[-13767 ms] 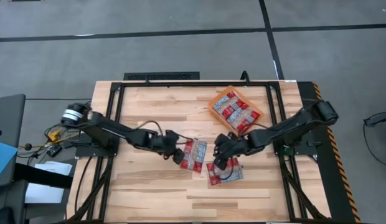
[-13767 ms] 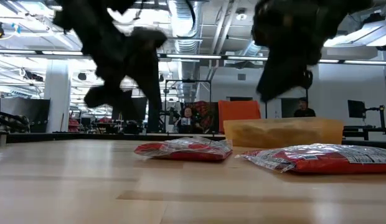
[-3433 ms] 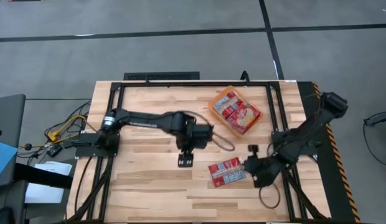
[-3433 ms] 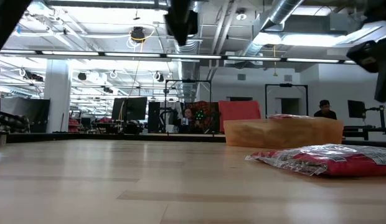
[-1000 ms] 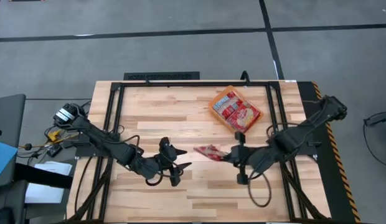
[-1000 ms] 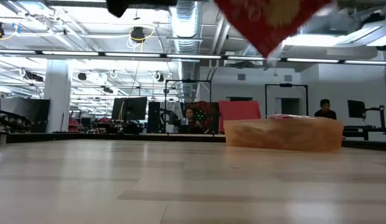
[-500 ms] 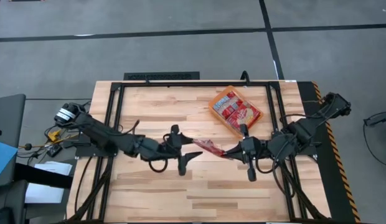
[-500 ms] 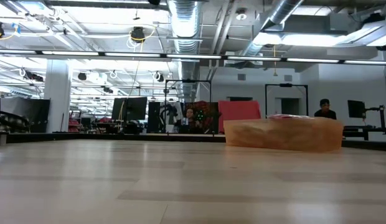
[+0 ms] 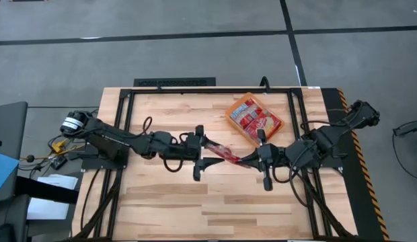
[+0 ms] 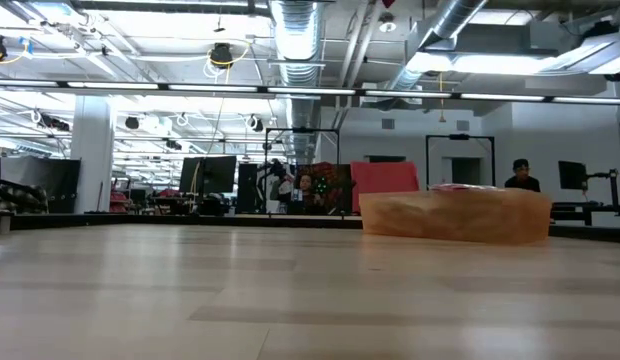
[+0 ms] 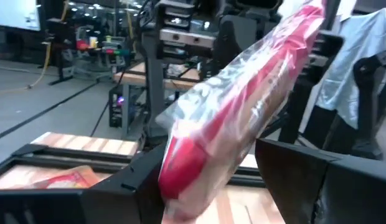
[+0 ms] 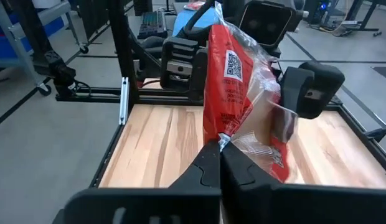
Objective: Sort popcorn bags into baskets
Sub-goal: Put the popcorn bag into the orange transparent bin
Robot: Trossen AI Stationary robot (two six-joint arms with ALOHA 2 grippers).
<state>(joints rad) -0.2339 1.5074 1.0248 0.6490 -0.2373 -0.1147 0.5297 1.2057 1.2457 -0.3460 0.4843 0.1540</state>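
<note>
Above the table [image 9: 161,195], near the basket: one popcorn bag [image 9: 225,156] hangs between both grippers, off the wood.
Change: half a second ago the left gripper stood a little farther from the bag; now it meets the bag's end.
Bag to grippers: right gripper [image 9: 259,158] pinches one corner, fingers [image 12: 208,167] closed tight on it; left gripper [image 9: 199,154] has its fingers either side of the opposite end, not yet closed on it.
Basket [image 9: 253,121]: beside the right gripper toward the far edge, holding more red bags [image 9: 249,115].
Low view: only the basket [image 10: 455,215] shows.
</note>
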